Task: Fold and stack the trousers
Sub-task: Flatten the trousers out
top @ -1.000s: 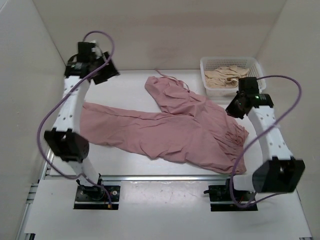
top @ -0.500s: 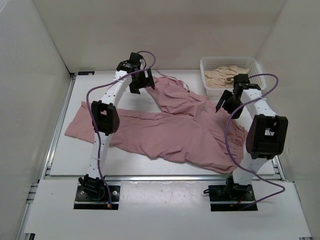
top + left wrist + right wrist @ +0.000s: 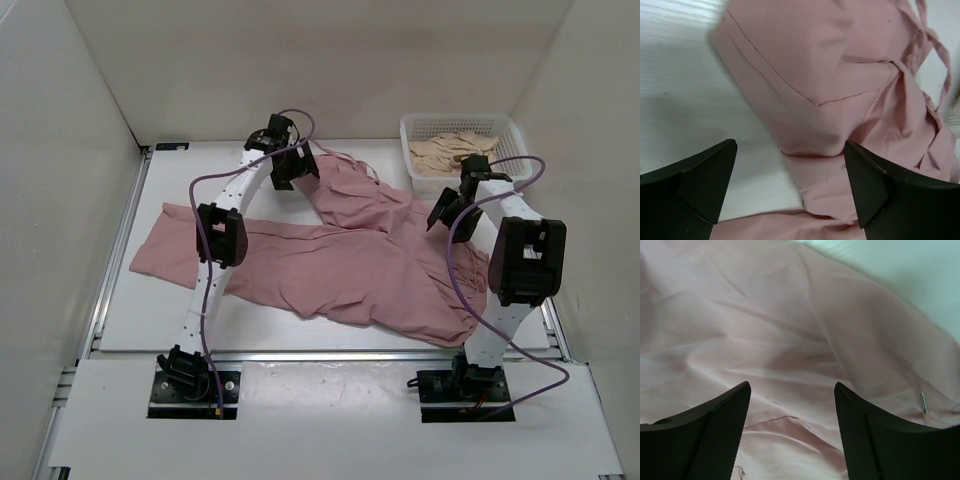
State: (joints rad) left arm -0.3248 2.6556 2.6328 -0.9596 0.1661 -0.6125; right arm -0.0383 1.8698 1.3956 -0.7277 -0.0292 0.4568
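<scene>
Since a second ago both arms have swung in from the table's (image 3: 250,325) sides; over the last half-second the left gripper (image 3: 292,168) edged slightly toward 3 o'clock, while the right gripper (image 3: 441,212) barely shifted. The trousers (image 3: 350,265) lie spread as before, one leg running to 9 o'clock, the other to 12, and the gathered waist at 4. The left jaws stand wide apart above the far leg's hem (image 3: 790,150), holding nothing, with the drawstring (image 3: 935,45) beyond. The right jaws, likewise apart and empty, hang over wrinkled fabric (image 3: 765,315) near the waist. The 9 o'clock leg end nears the table's left edge. Bare surface shows at 10 to 11 o'clock and along the near edge. A basket (image 3: 505,125) sits at 1 o'clock.
</scene>
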